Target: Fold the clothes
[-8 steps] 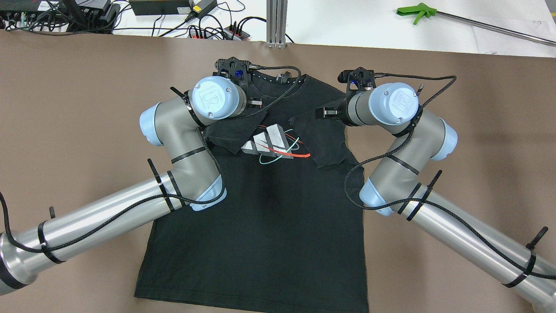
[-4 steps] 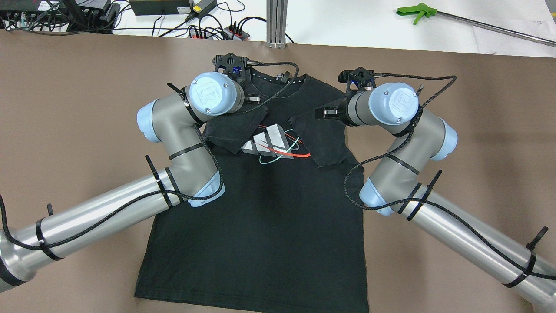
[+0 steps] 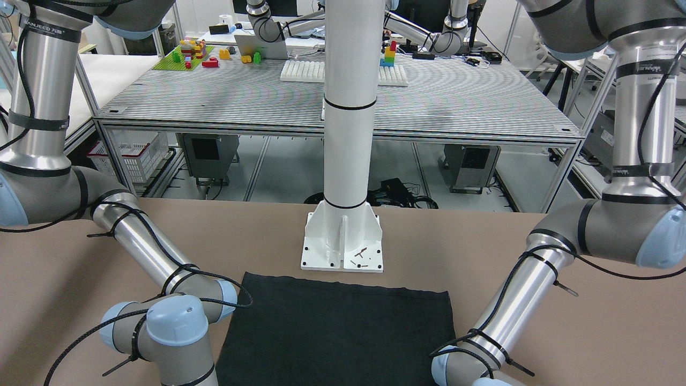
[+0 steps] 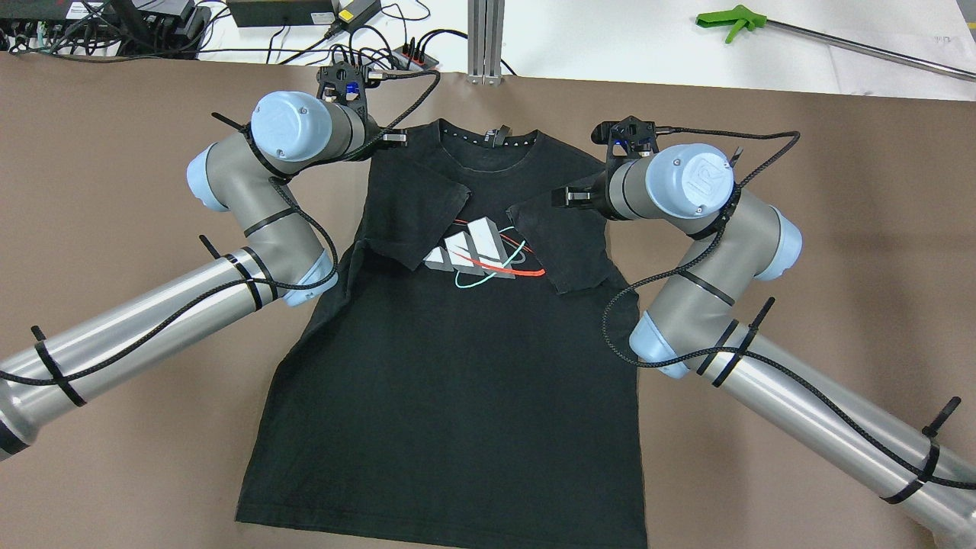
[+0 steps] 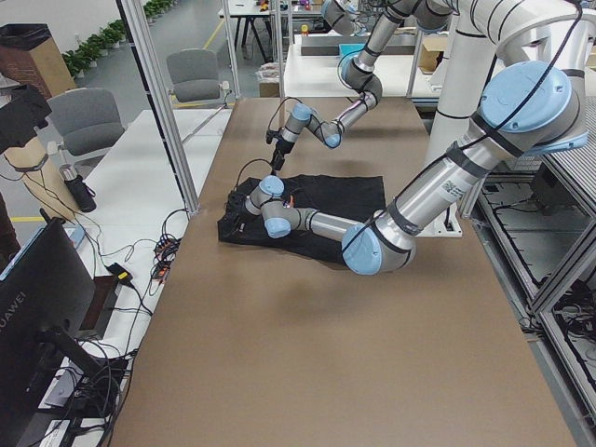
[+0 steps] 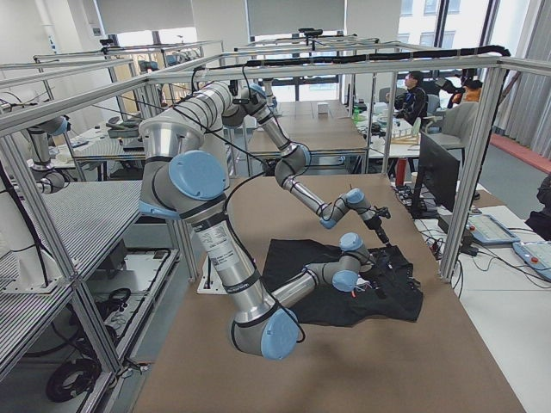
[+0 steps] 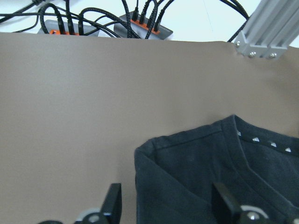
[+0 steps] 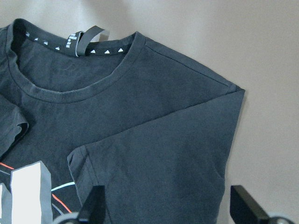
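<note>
The clothes are a black T-shirt point(image 4: 457, 366) with a grey, red and teal chest print, lying flat on the brown table. Both sleeves are folded inward over the chest. My left gripper point(image 4: 390, 139) hovers open at the shirt's far left shoulder. In the left wrist view its fingers point(image 7: 113, 200) straddle the shoulder corner point(image 7: 187, 163) and hold nothing. My right gripper point(image 4: 570, 198) is open over the far right shoulder, with the folded right sleeve point(image 8: 163, 163) between its fingers point(image 8: 93, 205). The front-facing view shows only the shirt's hem end point(image 3: 337, 332).
Power strips with cables point(image 4: 381, 53) and an aluminium post point(image 4: 486, 38) sit just past the table's far edge. A green-handled tool point(image 4: 732, 21) lies at the far right. The white pillar's base plate point(image 3: 343, 246) stands near the shirt's hem.
My left arm has swung from above the folded left sleeve outward to the far left shoulder corner. The sleeve stays folded. The right arm has not moved.
</note>
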Robot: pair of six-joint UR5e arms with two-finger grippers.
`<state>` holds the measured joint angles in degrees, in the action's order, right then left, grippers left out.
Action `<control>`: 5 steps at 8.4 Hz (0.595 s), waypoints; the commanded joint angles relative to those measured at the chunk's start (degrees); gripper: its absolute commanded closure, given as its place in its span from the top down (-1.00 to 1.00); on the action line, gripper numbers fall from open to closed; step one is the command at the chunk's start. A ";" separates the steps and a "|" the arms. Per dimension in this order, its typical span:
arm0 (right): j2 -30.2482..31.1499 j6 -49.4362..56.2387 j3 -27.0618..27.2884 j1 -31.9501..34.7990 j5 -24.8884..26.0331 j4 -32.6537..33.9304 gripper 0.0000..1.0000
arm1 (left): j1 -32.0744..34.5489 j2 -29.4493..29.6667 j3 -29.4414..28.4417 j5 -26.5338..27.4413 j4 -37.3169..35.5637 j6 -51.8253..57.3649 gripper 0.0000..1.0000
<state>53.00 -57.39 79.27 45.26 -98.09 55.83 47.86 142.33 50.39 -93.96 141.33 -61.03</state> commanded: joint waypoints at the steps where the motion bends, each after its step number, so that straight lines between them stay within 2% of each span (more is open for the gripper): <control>1: -0.18 0.00 -0.08 0.00 1.59 0.06 0.89 | 0.65 3.47 -6.59 2.03 0.79 0.04 0.86; 4: -0.27 0.00 -0.08 -0.09 1.77 0.06 0.89 | 1.79 6.47 -11.78 2.03 1.58 0.04 0.82; 5: -0.36 0.00 -0.08 -0.17 1.77 0.06 0.89 | 1.71 6.56 -12.15 2.03 1.58 0.04 0.63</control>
<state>52.75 -57.39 79.19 45.18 -96.40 55.90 49.33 148.05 40.18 -91.97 142.71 -60.99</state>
